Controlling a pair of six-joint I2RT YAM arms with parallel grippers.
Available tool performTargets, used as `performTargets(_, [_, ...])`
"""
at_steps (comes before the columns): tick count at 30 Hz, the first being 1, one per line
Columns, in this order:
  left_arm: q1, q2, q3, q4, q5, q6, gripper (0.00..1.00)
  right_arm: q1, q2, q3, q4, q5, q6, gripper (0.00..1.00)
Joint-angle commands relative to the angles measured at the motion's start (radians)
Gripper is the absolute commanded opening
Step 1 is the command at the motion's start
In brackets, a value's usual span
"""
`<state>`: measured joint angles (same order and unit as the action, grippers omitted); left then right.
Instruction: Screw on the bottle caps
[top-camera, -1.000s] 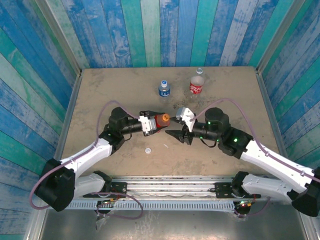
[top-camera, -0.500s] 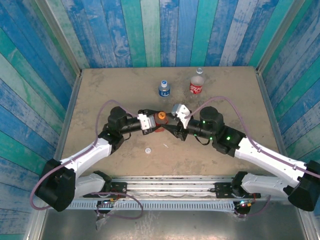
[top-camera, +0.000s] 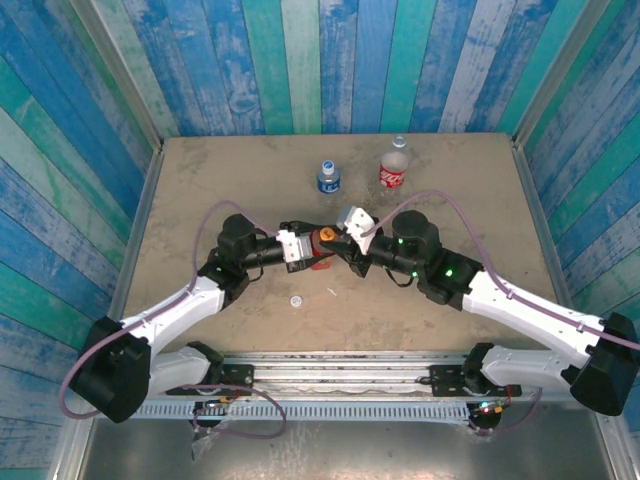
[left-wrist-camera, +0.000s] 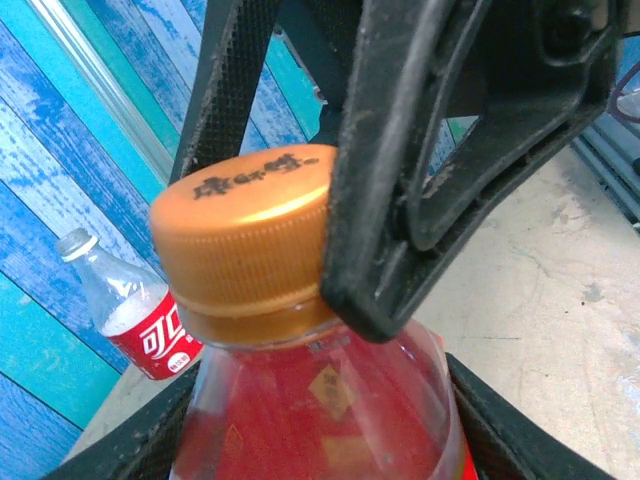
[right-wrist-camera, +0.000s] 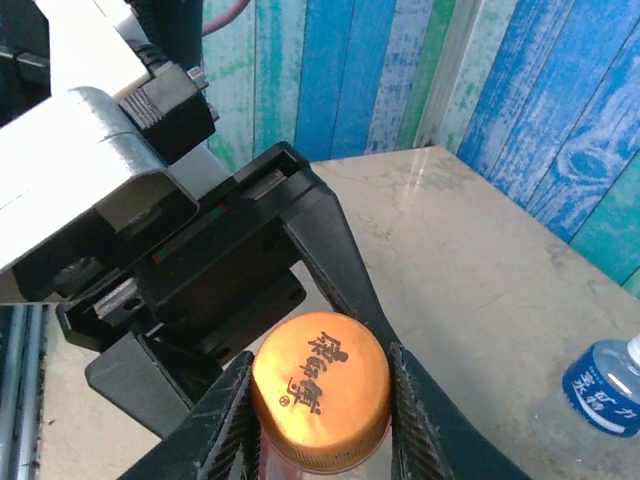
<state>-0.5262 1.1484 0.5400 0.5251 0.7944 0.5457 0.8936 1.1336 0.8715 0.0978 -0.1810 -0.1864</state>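
Top external: shows both arms bent inward, meeting at the middle of the worktop.
Left fingers: closed on the red bottle, one at each side of its body.
Right fingers: closed narrow on the orange cap, touching its ribbed side at left and at right.
Orange cap: sits on the neck of the red bottle, with black print on top; cannot tell how far it is screwed down.
Red bottle: at mid worktop, between the two wrists; cannot tell whether standing on the worktop or lifted.
Blue bottle: upright toward the back of the worktop, well apart from the fingers.
Cola bottle: upright near the back edge, beside the blue bottle on its right; seen also behind the orange cap from the left wrist.
White cap: lies alone on the worktop, on the near side of the left wrist, apart from all bottles.
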Motion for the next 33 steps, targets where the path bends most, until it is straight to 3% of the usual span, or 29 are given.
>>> performTargets(1, [-0.005, 0.032, 0.025, 0.035, 0.009, -0.024, 0.67, -0.002, -0.011, 0.033, -0.034, 0.059, -0.028, 0.24])
performTargets(5, [-0.004, 0.039, -0.003, 0.123, -0.019, -0.093, 0.84, -0.003, -0.002, 0.026, -0.022, 0.208, 0.022, 0.19])
performTargets(9, [-0.006, 0.034, -0.092, 0.286, -0.199, -0.228, 1.00, -0.012, 0.036, 0.035, 0.011, 0.393, 0.120, 0.17])
performTargets(12, [-0.005, 0.022, -0.164, 0.388, -0.346, -0.336, 0.94, -0.059, 0.095, 0.062, 0.026, 0.393, 0.185, 0.16])
performTargets(19, [-0.003, -0.043, -0.313, 0.479, -0.639, -0.531, 0.94, -0.101, 0.320, 0.211, 0.065, 0.289, 0.243, 0.16])
performTargets(25, [0.011, -0.112, -0.387, 0.431, -0.656, -0.620, 0.94, -0.104, 0.556, 0.413, 0.053, 0.221, 0.286, 0.16])
performTargets(30, [0.017, -0.147, -0.395, 0.373, -0.684, -0.609, 0.94, -0.105, 0.716, 0.556, 0.038, 0.206, 0.331, 0.16])
performTargets(33, [0.017, -0.142, -0.375, 0.345, -0.640, -0.591, 0.94, -0.108, 0.778, 0.615, 0.013, 0.195, 0.314, 0.17])
